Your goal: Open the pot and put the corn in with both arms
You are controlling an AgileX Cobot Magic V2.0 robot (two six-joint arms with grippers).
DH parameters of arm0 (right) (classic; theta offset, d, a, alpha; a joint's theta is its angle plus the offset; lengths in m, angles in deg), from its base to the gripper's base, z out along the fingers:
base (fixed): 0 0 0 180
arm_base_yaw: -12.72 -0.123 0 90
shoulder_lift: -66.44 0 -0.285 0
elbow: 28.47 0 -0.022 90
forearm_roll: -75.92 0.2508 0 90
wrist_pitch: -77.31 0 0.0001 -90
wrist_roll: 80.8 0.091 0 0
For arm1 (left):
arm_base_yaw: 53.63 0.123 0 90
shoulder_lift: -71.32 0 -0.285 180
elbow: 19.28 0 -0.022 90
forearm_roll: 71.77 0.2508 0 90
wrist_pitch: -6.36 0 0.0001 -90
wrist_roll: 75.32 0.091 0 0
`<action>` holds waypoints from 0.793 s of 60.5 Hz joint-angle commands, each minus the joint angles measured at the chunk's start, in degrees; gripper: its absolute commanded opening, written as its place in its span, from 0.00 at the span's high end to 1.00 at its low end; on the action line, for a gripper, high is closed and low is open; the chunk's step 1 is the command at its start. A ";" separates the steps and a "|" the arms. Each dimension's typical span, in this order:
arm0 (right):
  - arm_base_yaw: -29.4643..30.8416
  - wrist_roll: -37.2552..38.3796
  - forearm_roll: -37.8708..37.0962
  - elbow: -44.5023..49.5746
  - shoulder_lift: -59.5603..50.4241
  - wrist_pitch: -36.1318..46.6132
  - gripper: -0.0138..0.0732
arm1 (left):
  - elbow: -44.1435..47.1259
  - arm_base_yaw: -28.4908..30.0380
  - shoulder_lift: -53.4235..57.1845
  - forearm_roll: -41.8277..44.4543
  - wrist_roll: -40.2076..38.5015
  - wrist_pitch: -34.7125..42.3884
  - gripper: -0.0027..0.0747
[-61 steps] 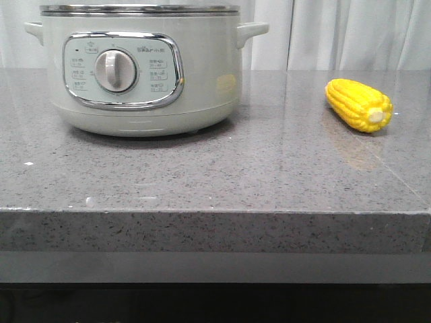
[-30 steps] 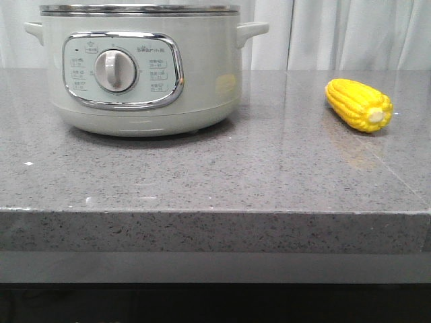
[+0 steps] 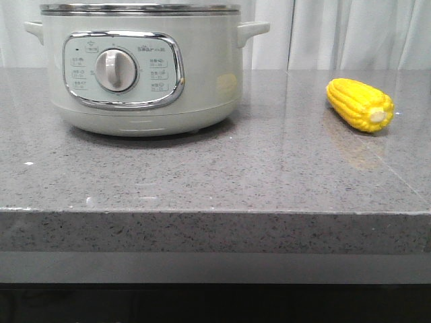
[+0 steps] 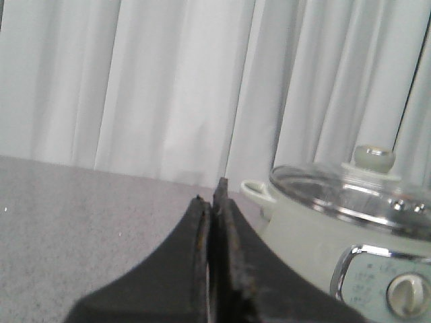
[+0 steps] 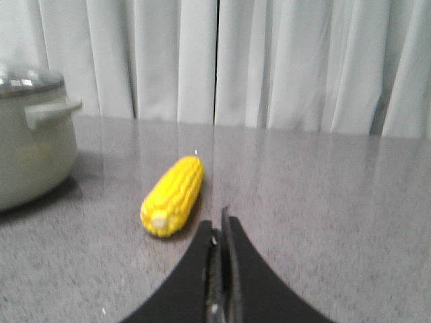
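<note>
Corn lies on counter, well right of pot; likely light, rigid, prone to rolling, so grip mid-cob across its width. Glass lid on pot; lift by knob. Left gripper and right gripper both clenched, empty.

Speckled grey stone worktop, polished enough to mirror the glossy yellow corn. Smooth pale enamel-like pot body with chrome-framed panel, pale dial, steel rim; clear glass lid with a pale knob. Matt black left hand and right hand. Soft white cloth curtain behind
</note>
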 commanded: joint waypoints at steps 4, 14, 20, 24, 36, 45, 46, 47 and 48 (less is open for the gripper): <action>0.33 -0.72 0.08 -8.17 0.30 -0.34 0.92 | -10.34 -0.40 -5.49 0.86 -0.28 -2.43 0.99; 0.33 -0.72 0.08 -16.25 6.74 -5.82 0.92 | -20.67 -0.40 -13.82 1.00 -0.17 -11.17 0.99; 0.33 -0.72 0.08 -21.74 12.30 -10.16 0.92 | -26.43 -0.40 -19.09 1.00 0.03 -16.74 0.99; 0.33 -0.72 0.08 -25.00 16.36 -13.42 0.92 | -29.25 -0.40 -22.18 1.00 0.01 -19.84 0.99; 0.33 -0.72 0.08 -29.08 25.87 -21.34 0.92 | -30.74 -0.40 -27.22 0.90 0.01 -23.23 0.99; 0.33 -0.72 0.08 -29.08 30.18 -23.01 0.92 | -30.74 -0.40 -28.69 1.04 0.01 -23.88 0.99; 0.33 -0.72 0.08 -29.08 30.50 -23.10 0.92 | -30.64 -0.40 -28.79 1.04 0.01 -23.88 0.99; 0.33 -0.72 0.08 -29.08 30.98 -23.21 0.92 | -30.64 -0.40 -28.92 1.04 0.01 -23.88 0.99; 0.33 -0.72 0.08 -29.08 31.31 -23.41 0.92 | -30.64 -0.40 -29.06 1.04 0.01 -23.88 0.99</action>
